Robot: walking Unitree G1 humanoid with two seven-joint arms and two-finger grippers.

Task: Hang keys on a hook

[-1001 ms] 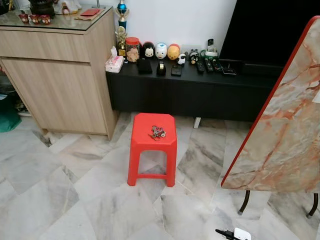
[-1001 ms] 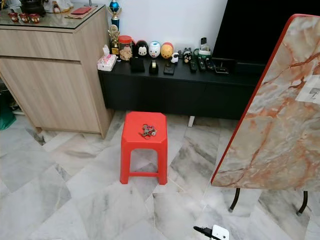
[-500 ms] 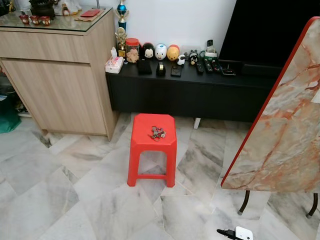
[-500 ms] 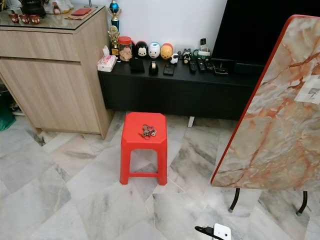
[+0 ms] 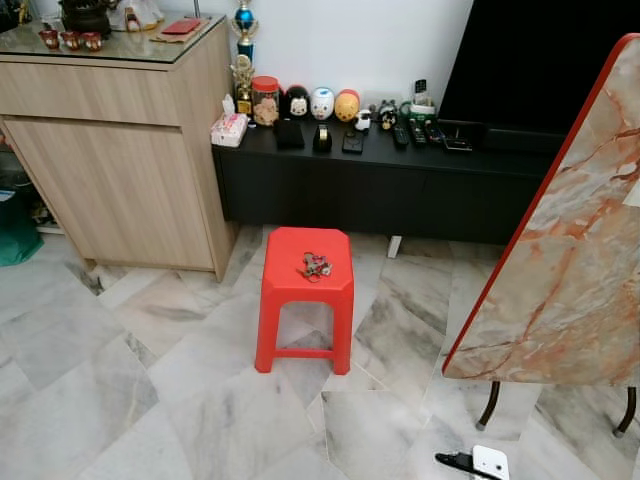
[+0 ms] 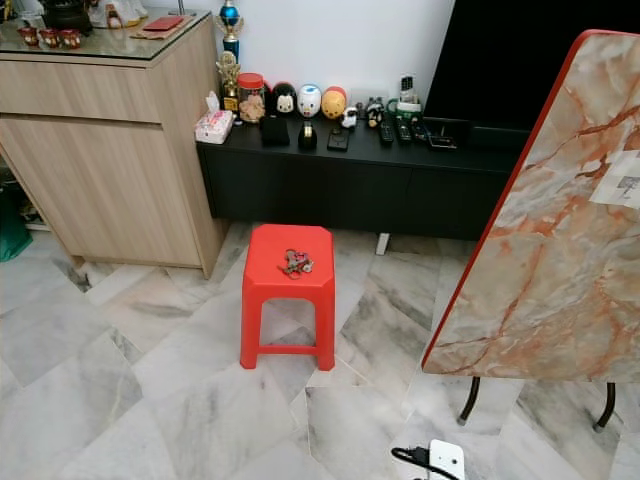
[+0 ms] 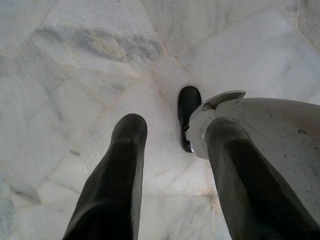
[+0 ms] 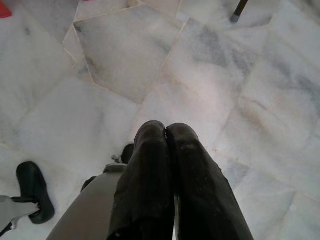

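A bunch of keys (image 5: 315,265) lies on top of a red plastic stool (image 5: 304,296) standing on the marble floor ahead of me; the same keys (image 6: 296,262) appear in the right eye view. My left gripper (image 7: 172,132) hangs over the floor with its two black fingers apart and nothing between them. My right gripper (image 8: 166,131) also points down at the floor, its fingers pressed together on nothing. Both are far from the stool.
Behind the stool runs a low black console (image 5: 400,175) with small figures, a jar and remotes. A wooden cabinet (image 5: 120,150) stands at the left. A folded marble-patterned table (image 5: 570,250) leans at the right. A white part of my right arm shows above the floor.
The camera has shifted slightly; the white part of my right arm sits a little further right in the picture. The keys and stool have not moved.
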